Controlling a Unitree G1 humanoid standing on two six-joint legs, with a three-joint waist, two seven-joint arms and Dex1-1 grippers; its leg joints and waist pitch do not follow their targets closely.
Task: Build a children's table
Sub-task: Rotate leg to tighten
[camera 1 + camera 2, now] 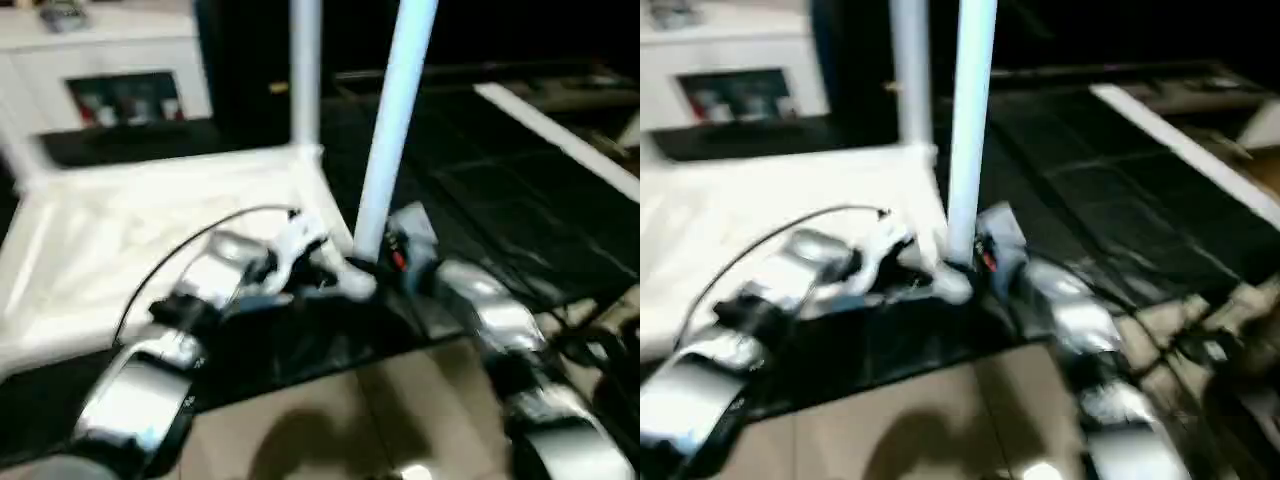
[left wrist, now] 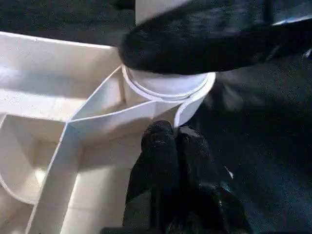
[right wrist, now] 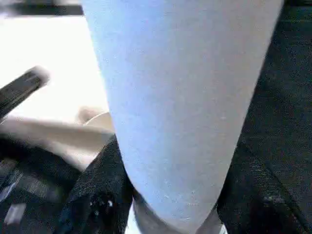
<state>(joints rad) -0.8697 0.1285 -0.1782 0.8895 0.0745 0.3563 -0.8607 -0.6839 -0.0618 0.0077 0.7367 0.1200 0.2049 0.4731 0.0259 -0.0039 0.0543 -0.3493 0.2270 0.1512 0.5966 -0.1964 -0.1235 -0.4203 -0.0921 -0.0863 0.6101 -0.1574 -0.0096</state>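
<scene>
The tabletop (image 1: 150, 230) lies upside down on a black mat (image 1: 480, 200), ribbed underside up. Its left part runs out of the head views, and the left forearm covers its near edge. Blur hides the rib pattern there; the left wrist view shows the ribs and the curved wall of a compartment plainly.

Two legs stand upright at the tabletop's right side. The nearer leg (image 1: 392, 130) rises from the near right corner socket (image 2: 168, 87), leaning slightly, its top cut off by the frame. The farther leg (image 1: 304, 75) stands at the far right corner, top also cut off. A third white strip (image 1: 560, 135) lies on the mat to the right; whether it is a leg cannot be told.

The right gripper (image 3: 170, 204) grasps the nearer leg just above the socket, one black finger on each side in the right wrist view. In the head views its fingers are lost behind the leg and blur. The left wrist view shows one of those fingers as a dark band across the leg's base.

The left gripper (image 2: 173, 141) is clenched, fingertips pinching the tabletop's rim, tips just at the socket's outer wall.

A white cabinet (image 1: 110, 70) stands behind, contents indistinct.
</scene>
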